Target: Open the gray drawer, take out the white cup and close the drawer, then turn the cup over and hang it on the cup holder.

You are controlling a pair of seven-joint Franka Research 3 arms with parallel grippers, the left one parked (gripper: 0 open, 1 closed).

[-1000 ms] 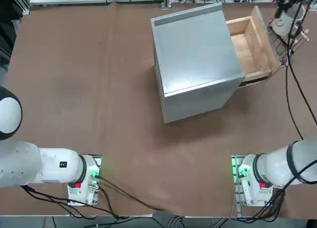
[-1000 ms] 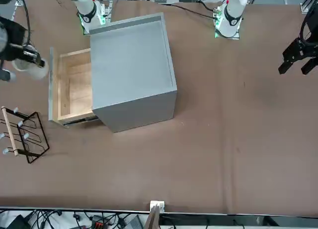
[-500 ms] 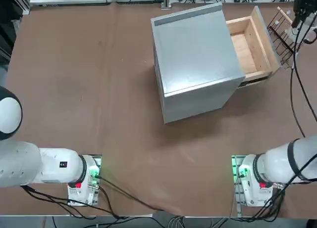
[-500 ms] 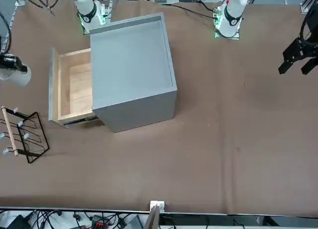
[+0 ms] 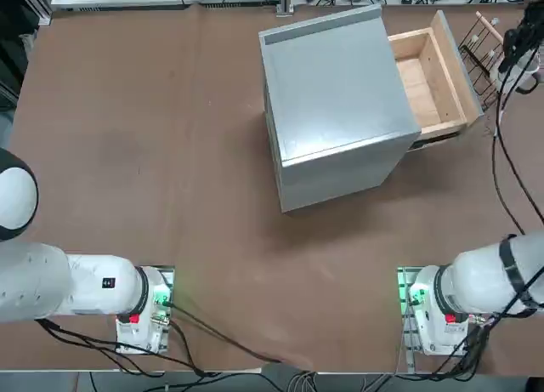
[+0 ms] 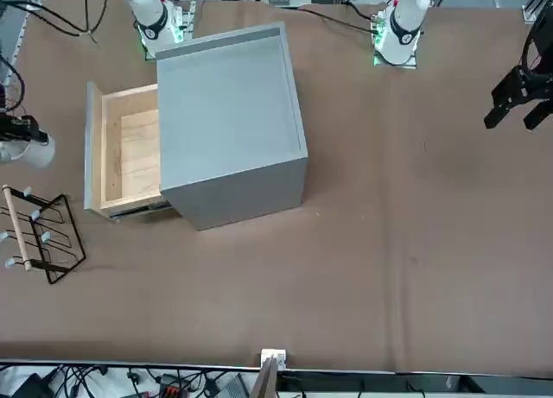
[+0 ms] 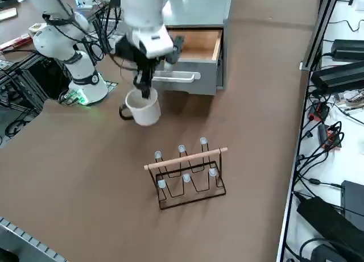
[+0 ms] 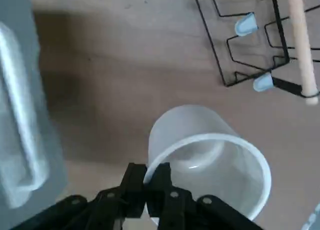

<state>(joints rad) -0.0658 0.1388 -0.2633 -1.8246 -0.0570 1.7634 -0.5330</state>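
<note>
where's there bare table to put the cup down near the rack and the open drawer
Bare table lies between the drawer front and the rack, under the cup pinched by the right gripper. A wider bare stretch lies beside the cabinet, away from the drawer. It is tighter right at the rack's pegs.

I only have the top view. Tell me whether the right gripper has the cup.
Observer: Yes. The wrist view shows the right gripper shut on the rim of the cup.
Operator: Say where the cup is.
Observer: In the side view it hangs mouth up, apparently off the table, between the open drawer and the holder, touching neither.
Operator: Report the holder's pegs.
Observer: All bare; nothing hangs on them.
</note>
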